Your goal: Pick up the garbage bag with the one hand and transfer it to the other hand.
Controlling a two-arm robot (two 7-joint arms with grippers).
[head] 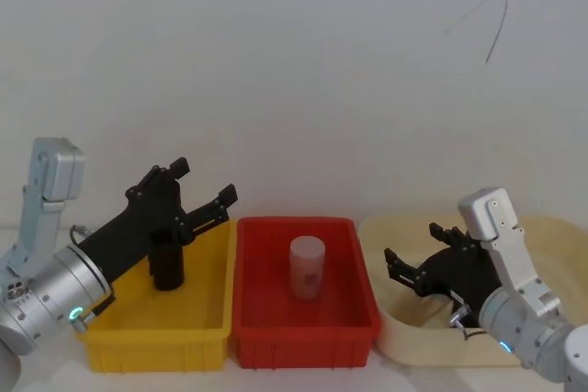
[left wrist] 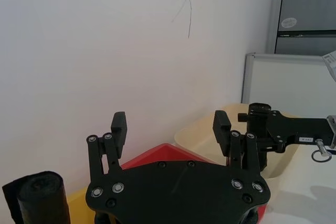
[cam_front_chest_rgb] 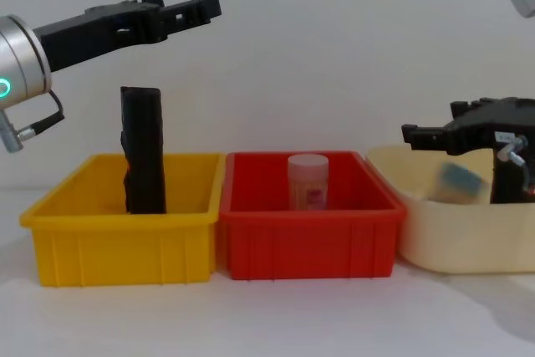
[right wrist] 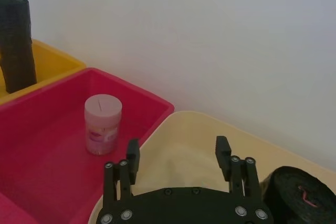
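The garbage bag (right wrist: 301,196), a black wrinkled roll with a red mark, lies in the cream basin (right wrist: 210,124) close beside my right gripper (right wrist: 178,150). That gripper (head: 412,245) hovers open over the basin (head: 381,227) with nothing between its fingers. It hides the garbage bag in the head view. My left gripper (head: 202,183), on the silver arm with the green ring, is open and empty above the yellow bin (head: 152,328). In the chest view the left gripper (cam_front_chest_rgb: 188,2) is high above a plain black roll (cam_front_chest_rgb: 144,150).
The plain black roll (head: 167,259) stands upright in the yellow bin (cam_front_chest_rgb: 117,248). A pale pink jar (head: 307,266) stands in the red bin (head: 303,337) between the yellow bin and the basin. A greyish-blue object (cam_front_chest_rgb: 458,177) sits in the basin (cam_front_chest_rgb: 435,232). A white wall is behind.
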